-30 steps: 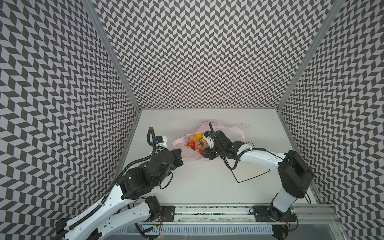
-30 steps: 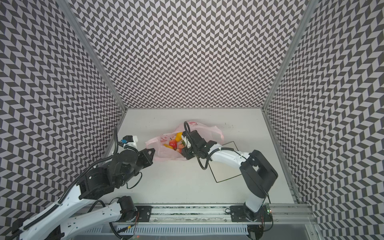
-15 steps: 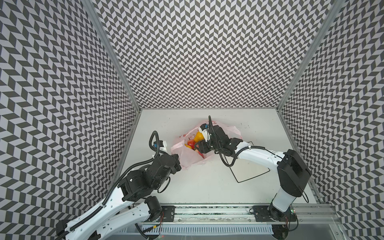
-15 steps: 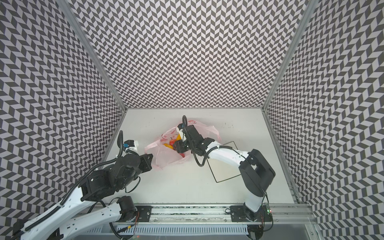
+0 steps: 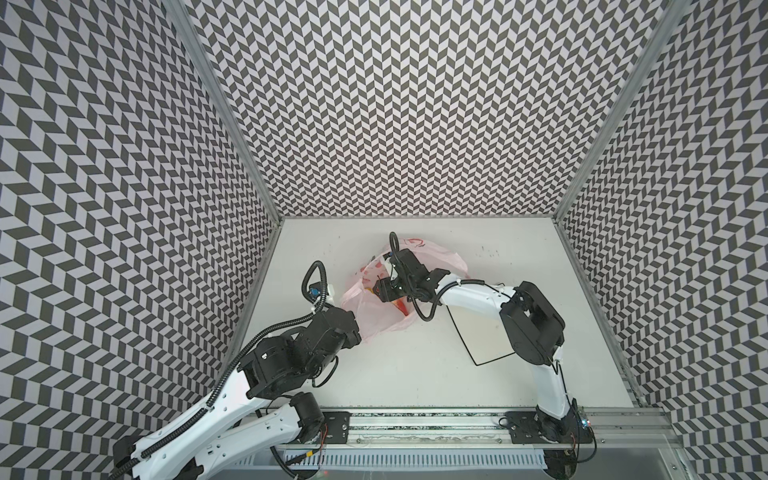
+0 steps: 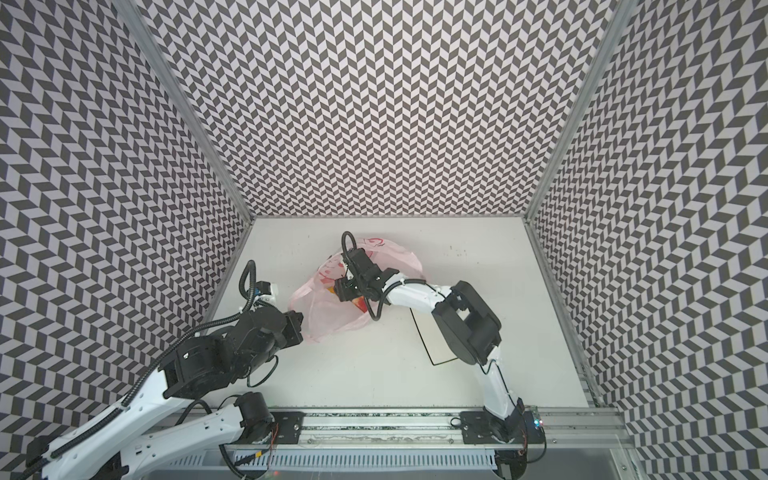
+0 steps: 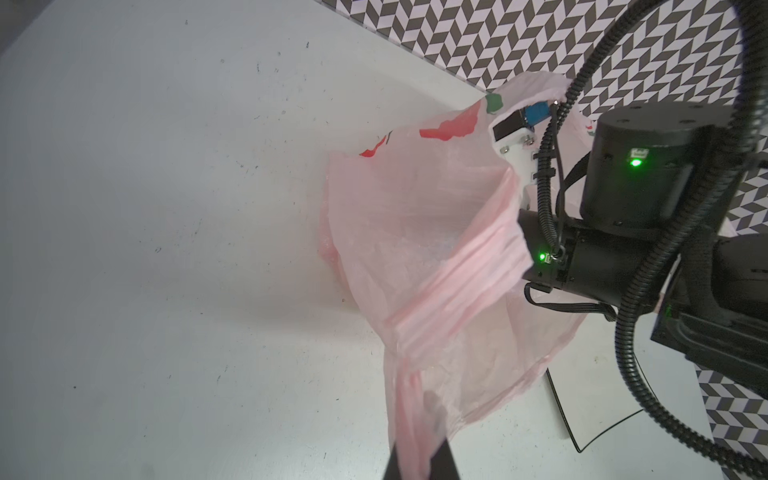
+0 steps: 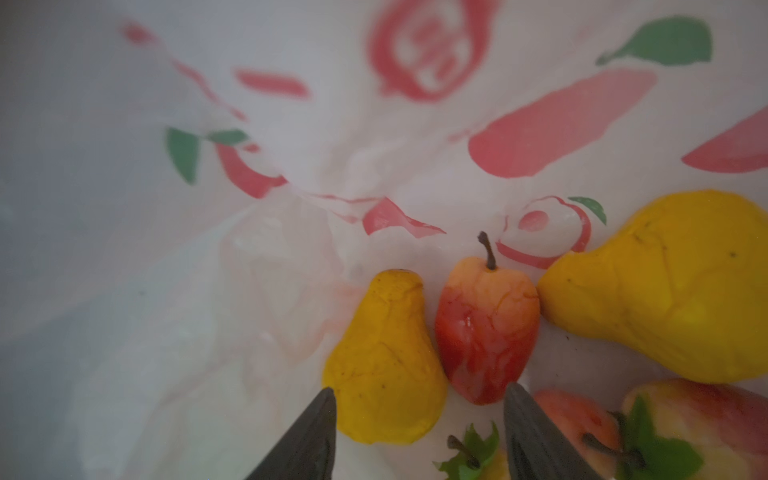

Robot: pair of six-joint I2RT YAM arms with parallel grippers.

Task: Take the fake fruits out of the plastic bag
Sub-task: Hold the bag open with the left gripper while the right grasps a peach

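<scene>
Left end effector (image 7: 419,455) is clamped on a handle of the plastic bag (image 7: 419,249), holding its mouth up off the worktop (image 7: 166,208). Right end effector (image 8: 417,399) is deep inside, jaws spread wide, nothing held. The fake fruits (image 8: 486,328) sit in the bag, a small yellow pear (image 8: 386,365) just ahead of its tips. Reach-in step, I'd say; next it needs to nudge forward and close on that pear without snagging plastic.

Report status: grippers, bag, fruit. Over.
Left gripper shut on plastic bag handle. Right gripper open inside, over small yellow pear. Fake fruits inside bag; nothing blocking.
</scene>
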